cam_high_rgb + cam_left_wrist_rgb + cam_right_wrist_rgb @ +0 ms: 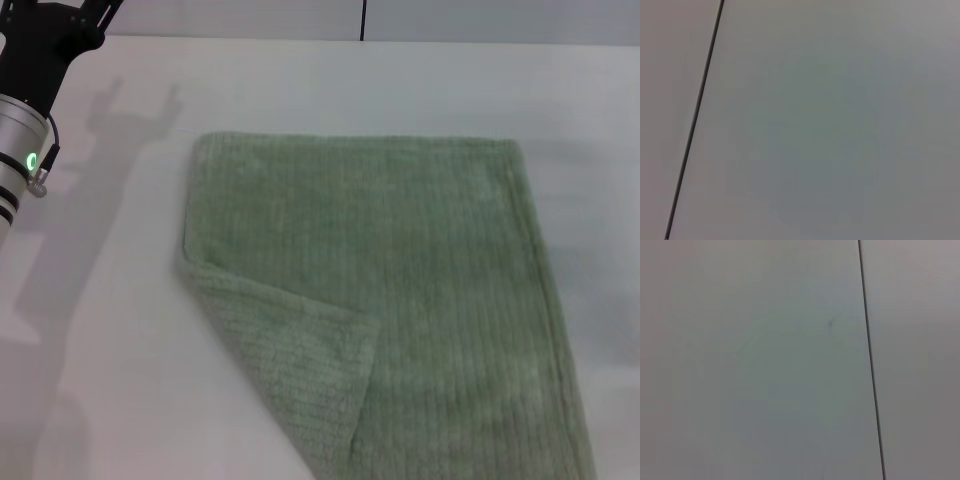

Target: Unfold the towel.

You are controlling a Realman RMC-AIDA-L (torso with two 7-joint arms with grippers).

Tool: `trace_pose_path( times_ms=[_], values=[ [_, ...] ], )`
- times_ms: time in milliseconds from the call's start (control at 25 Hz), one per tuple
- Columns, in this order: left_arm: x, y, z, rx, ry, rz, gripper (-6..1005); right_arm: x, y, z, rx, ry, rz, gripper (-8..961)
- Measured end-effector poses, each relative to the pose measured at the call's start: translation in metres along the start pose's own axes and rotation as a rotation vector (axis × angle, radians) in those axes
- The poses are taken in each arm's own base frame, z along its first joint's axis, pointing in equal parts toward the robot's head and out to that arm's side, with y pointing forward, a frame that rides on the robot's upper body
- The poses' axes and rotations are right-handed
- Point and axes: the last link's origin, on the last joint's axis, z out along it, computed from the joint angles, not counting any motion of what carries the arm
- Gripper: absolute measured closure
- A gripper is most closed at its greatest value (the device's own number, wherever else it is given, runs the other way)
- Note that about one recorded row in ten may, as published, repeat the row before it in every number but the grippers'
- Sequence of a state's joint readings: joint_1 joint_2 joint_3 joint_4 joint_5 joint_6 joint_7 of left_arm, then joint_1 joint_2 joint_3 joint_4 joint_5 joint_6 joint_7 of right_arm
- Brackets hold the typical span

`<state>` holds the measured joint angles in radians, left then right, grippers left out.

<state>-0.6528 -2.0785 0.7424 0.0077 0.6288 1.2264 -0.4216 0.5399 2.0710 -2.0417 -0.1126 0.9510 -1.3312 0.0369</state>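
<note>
While towel lies flat on white table in head view, its near-left corner is folded over onto itself, paler ribbed underside up. Left arm raised beyond towel's far-left corner, well apart from it; jaws out of frame, state cannot tell. Left wrist view: plain pale wall, one dark seam. Right wrist view: same pale wall, dark seam; right gripper unseen.
</note>
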Motion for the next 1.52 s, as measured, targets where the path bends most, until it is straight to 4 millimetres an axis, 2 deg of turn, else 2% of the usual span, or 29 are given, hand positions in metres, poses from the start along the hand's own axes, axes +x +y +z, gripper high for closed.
trace_pose_path(
  times_ms=[1480, 1520],
  values=[
    [0.0008, 0.0003, -0.0030, -0.004, 0.013, -0.003, 176, 0.0042, 0.0041, 0.0008, -0.009, 0.030, 0.010, 274],
    [0.0008, 0.0003, -0.0030, -0.004, 0.013, -0.003, 176, 0.0042, 0.0041, 0.0008, -0.009, 0.030, 0.010, 311]
  ],
)
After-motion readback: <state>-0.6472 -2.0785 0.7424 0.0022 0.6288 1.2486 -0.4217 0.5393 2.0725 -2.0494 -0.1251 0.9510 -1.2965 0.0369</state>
